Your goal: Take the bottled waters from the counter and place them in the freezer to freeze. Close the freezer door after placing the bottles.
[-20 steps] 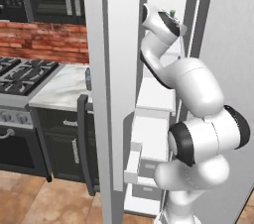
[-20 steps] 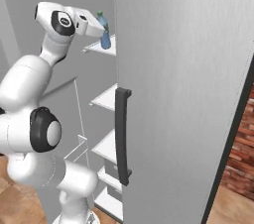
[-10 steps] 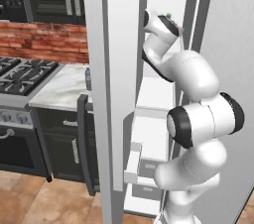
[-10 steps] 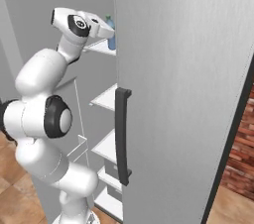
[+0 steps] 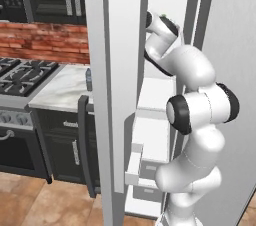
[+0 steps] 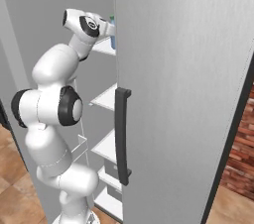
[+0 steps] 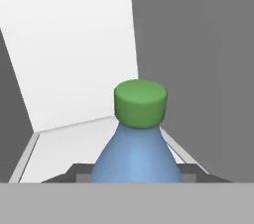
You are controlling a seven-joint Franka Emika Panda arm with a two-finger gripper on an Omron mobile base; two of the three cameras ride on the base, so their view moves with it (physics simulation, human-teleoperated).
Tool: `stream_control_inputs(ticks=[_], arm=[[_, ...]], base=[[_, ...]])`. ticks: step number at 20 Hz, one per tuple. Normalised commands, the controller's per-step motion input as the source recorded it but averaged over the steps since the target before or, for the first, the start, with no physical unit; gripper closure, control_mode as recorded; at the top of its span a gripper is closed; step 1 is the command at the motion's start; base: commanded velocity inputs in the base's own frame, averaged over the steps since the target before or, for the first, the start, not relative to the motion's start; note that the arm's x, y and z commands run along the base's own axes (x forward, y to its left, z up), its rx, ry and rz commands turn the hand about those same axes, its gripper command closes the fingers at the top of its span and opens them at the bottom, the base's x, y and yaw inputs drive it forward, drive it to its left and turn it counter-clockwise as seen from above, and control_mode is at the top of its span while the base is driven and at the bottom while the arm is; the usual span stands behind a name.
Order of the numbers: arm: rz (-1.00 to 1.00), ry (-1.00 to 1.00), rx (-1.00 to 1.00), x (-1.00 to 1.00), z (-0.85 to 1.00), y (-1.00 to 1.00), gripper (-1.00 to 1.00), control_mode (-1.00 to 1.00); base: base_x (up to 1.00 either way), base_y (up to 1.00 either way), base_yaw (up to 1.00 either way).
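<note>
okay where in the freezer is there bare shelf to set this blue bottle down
The white shelf under the blue bottle looks bare, from its left edge back to the rear wall; the end effector holds the bottle over it. The shelves below also look bare at their visible front edges. It is tight on the right, where the bottle sits close to the grey side wall.

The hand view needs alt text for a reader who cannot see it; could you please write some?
A translucent blue bottle with a green cap stands close up, gripped at its sides by the hand. Behind it lie a white freezer shelf and white back wall, with grey walls to either side.
</note>
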Motion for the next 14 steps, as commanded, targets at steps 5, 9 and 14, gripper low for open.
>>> stream_control_inputs(ticks=[5,9,14], arm=[[0.0,0.02,-0.04,0.47,-0.25,0.3,1.0,-1.0],[0.0,-0.02,0.0,0.35,-0.26,0.09,1.0,-1.0],[0.0,-0.06,0.02,0.05,-0.46,0.0,1.0,-1.0]], base=[[0.0,0.0,0.0],[0.0,0.0,0.0],[0.0,0.0,0.0]])
